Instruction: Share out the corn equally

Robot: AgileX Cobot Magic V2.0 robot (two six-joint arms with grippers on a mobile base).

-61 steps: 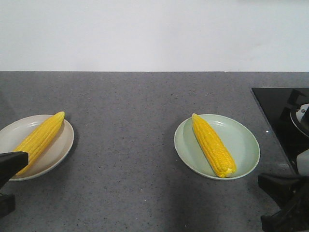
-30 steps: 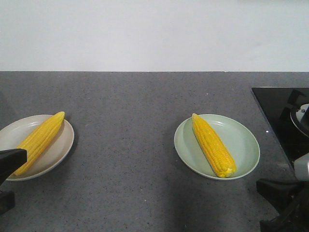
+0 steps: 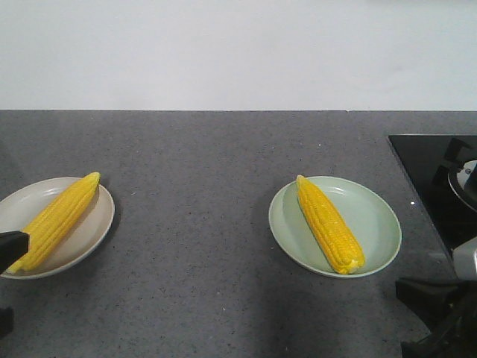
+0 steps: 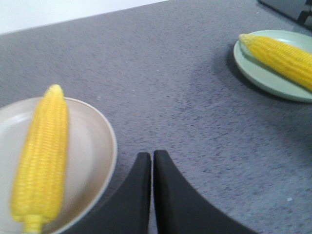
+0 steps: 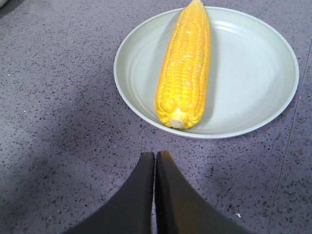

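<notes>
One corn (image 3: pixel 55 221) lies on the beige plate (image 3: pixel 95 224), one corn (image 3: pixel 329 223) on the green plate (image 3: pixel 376 224) (an even split, apparently). Both grippers, left (image 4: pixel 152 161) and right (image 5: pixel 155 161), are pressed together, empty; next: retreat only.

No legible text, label, brand mark, number or sign appears in any view. All visible surfaces are unmarked.
</notes>
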